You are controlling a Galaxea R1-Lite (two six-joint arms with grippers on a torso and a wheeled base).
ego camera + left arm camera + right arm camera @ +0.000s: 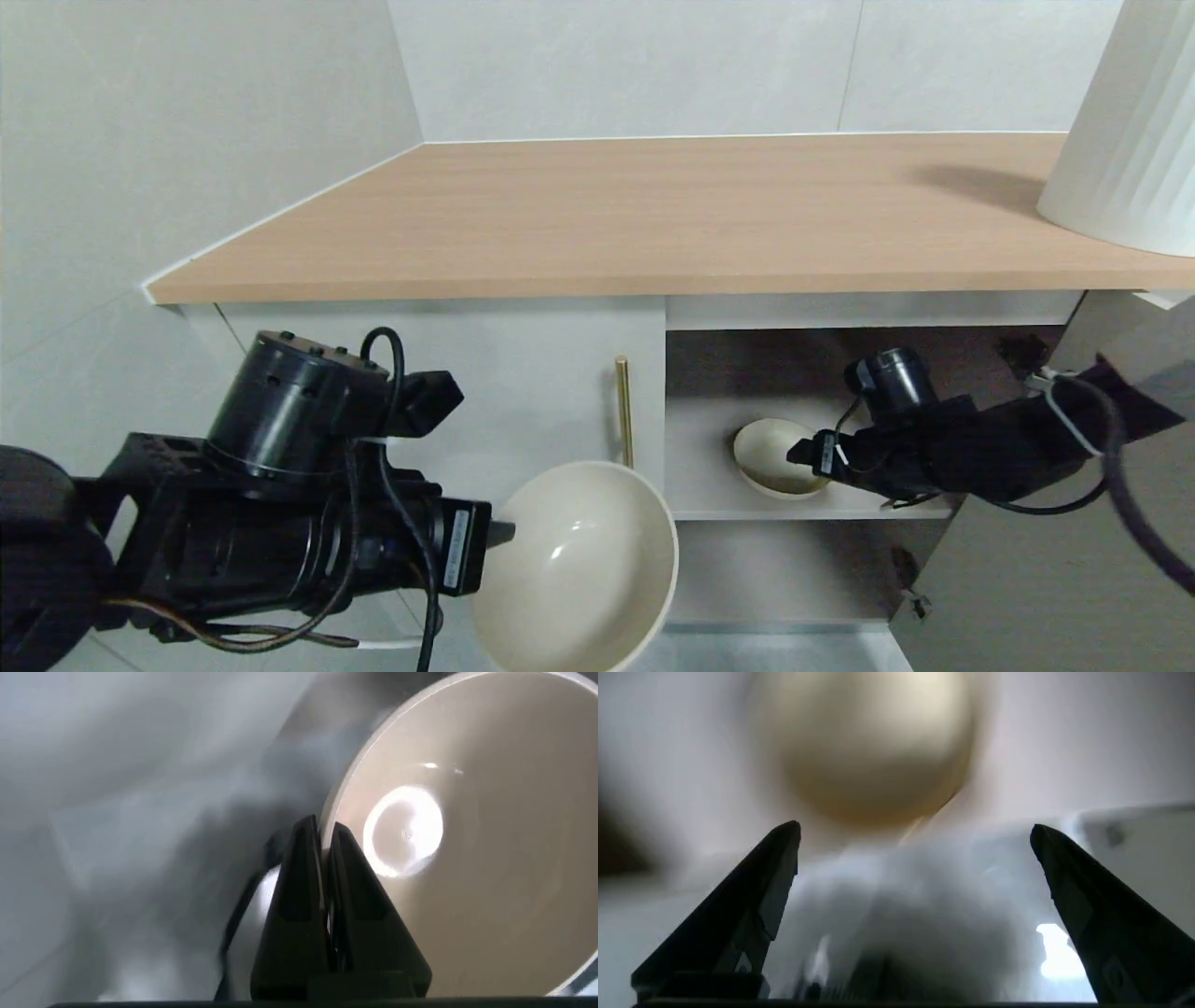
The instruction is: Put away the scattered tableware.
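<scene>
Right end effector (913, 831): both dark fingers (757, 905) spread wide apart, nothing between them. Cream bowl (868, 742) sits beyond the fingertips, roughly centred on the gap and not touching either finger. It's heavily blurred, so I can't tell rim from base or how it's tilted. A pale surface (906, 915) lies under the fingers, with no detail readable.

The right gripper (808, 455) partly hides the shelf bowl (767, 455), blurred in its wrist view.
</scene>
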